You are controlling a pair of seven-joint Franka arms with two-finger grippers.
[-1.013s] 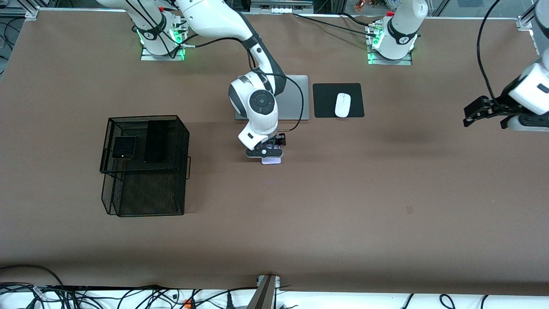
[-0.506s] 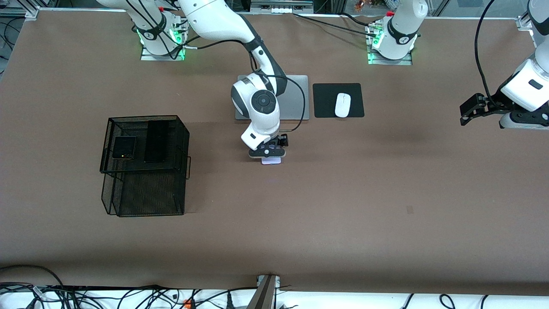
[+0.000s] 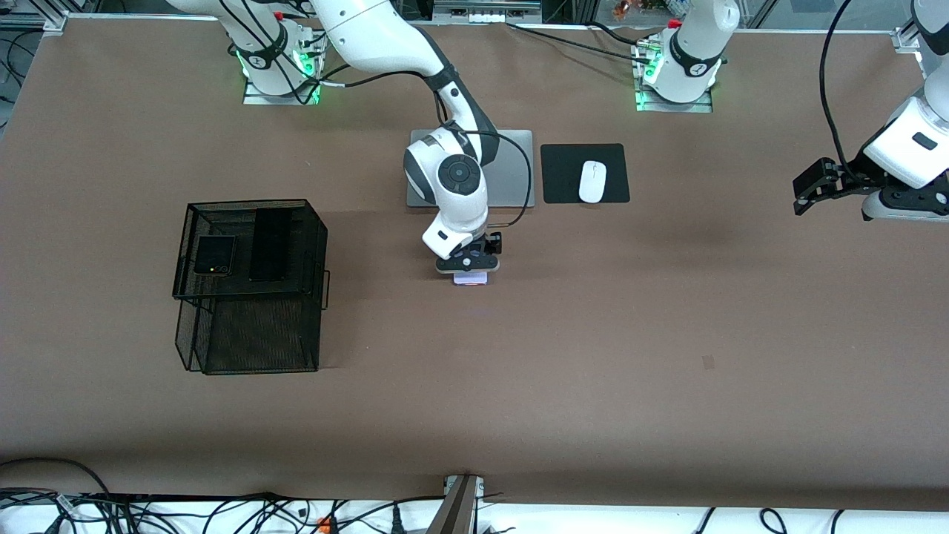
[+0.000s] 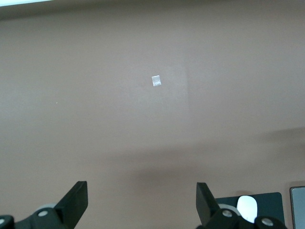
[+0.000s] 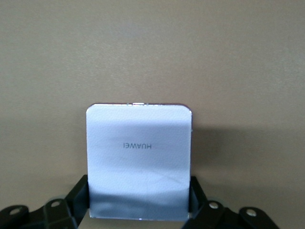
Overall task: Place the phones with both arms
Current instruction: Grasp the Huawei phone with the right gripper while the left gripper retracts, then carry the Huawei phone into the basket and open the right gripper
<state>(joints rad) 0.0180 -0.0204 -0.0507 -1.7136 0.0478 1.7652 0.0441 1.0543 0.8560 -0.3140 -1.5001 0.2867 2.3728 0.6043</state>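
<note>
Lilac-white and squarish, the pale phone (image 5: 139,160) sits clamped between the fingers of the right gripper (image 3: 468,268) at mid-table, nearer the front camera than the grey laptop (image 3: 510,169). Whether the phone touches the brown table (image 3: 593,334) cannot be told. The folded black phone (image 3: 215,255) and the slim black slab (image 3: 270,244) lie side by side on top of the black mesh basket (image 3: 252,326) toward the right arm's end. The left gripper (image 4: 142,202) waits, fingers spread, over bare table at the left arm's end. A white mouse (image 3: 592,181) rests on its black pad (image 3: 563,172) beside the laptop.
</note>
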